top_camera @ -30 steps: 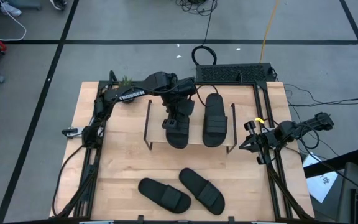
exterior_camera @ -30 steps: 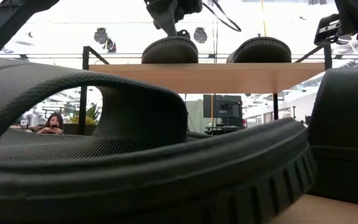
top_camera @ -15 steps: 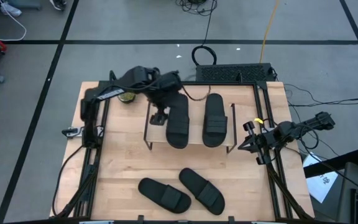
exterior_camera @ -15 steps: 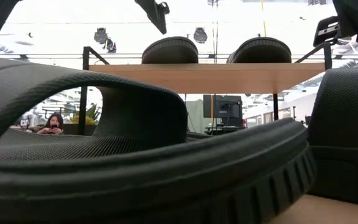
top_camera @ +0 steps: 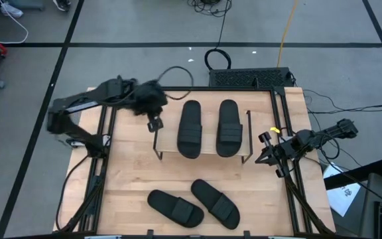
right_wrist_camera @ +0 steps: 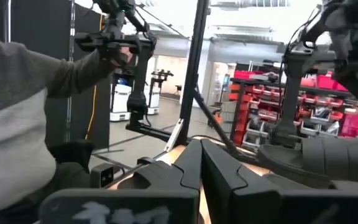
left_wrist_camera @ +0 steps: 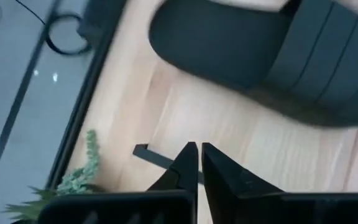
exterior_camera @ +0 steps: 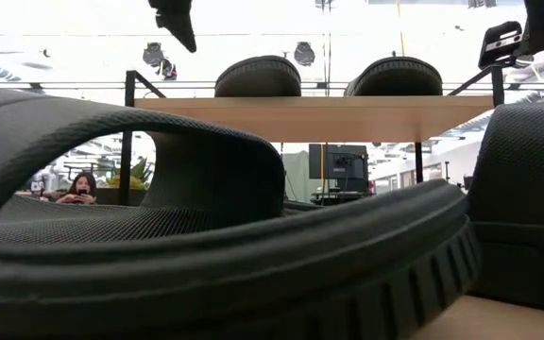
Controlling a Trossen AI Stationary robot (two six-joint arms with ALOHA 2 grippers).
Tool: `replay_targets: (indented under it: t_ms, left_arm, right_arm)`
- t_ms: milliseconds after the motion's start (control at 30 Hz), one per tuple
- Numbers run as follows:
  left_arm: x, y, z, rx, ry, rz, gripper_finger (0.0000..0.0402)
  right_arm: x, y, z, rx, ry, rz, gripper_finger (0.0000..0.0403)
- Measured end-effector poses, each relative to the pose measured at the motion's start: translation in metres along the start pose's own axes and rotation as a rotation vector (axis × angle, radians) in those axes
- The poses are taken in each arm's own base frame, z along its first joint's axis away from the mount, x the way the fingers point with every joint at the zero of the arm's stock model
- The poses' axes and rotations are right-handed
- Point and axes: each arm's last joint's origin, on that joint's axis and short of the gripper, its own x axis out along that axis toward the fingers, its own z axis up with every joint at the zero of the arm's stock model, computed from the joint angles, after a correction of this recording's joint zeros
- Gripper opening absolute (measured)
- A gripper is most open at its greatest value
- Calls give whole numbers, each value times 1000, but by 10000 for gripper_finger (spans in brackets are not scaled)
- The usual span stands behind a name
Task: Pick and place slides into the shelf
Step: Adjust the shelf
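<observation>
- Slides first: I count four. Two sit side by side on the shelf [top_camera: 201,154], the left shelf slide [top_camera: 190,129] and the right shelf slide [top_camera: 229,127], toes pointing toward the front edge. The other two, the near-left slide [top_camera: 175,207] and the near-right slide [top_camera: 215,202], lie angled on the desk [top_camera: 125,192] near its front edge, just beside each other.
- Shelves: one, with both top spots already filled.
- Risk I see: with the plank top full, a third slide pushed up there could shove one of the placed pair off the edge. If the next one goes beneath the plank, I judge a claw could snag the thin wire legs.
- Risk at pickup: the two desk slides lie so close together that gripping one strap may drag or flip its neighbour.
- Claws: two. The left claw [top_camera: 154,123] hangs above the desk just left of the shelf, fingers pressed together on nothing.
- The right claw [top_camera: 268,155] waits at the desk's right edge, also pressed together and empty.
- Beyond the desk, one person sits in the room behind.
</observation>
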Motion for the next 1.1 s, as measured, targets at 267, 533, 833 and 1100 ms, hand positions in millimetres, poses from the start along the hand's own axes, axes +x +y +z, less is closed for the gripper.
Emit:
replay_targets:
  t_ms: [267,533,833,1100]
  left_arm:
    - [7,-5,-63,-190,-256,9,2]
    - [46,-9,-116,-333,-301,169,1]
    - [88,-22,-149,-371,-264,184,1]
    - [99,-35,-165,-370,-222,149,0]
  right_arm:
    - [3,4,-4,10,26,128,0]
    - [9,5,-15,38,137,166,0]
    - [14,4,-19,30,173,144,0]
    - [17,4,-25,27,219,149,0]
